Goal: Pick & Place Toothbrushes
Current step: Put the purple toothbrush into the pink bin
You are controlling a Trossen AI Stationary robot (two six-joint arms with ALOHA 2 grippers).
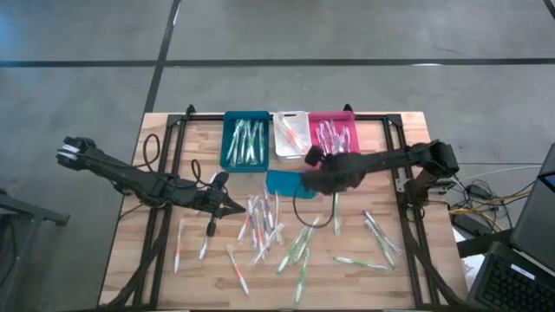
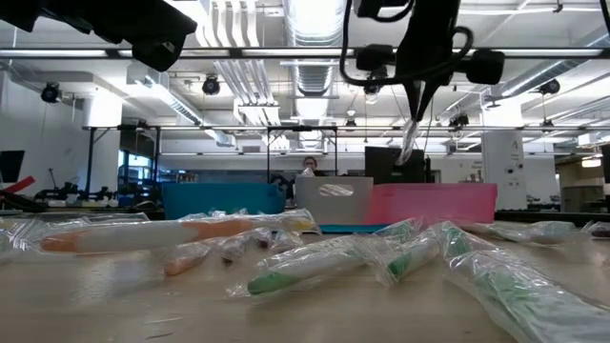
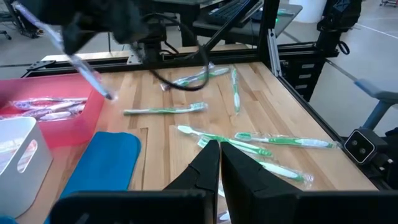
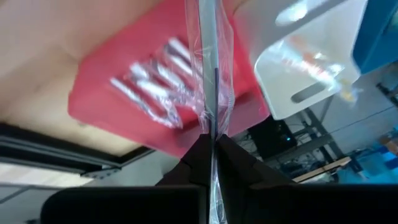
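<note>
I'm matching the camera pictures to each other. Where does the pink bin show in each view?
High: pink bin at the table's far edge, rightmost of three.
Low: far background, right of centre.
Left wrist: at the left edge.
Right wrist: centre, behind the held toothbrush.
Shared landmark: the white bin beside it.

wood, plastic and crinkled film

we see a pale, matt wooden table (image 1: 399, 277) with visible plank grain. the toothbrushes (image 1: 299, 251) lie in glossy, crinkled clear wrappers. the pink bin (image 4: 124, 68) and white bin (image 4: 305, 56) look like smooth plastic.
</note>
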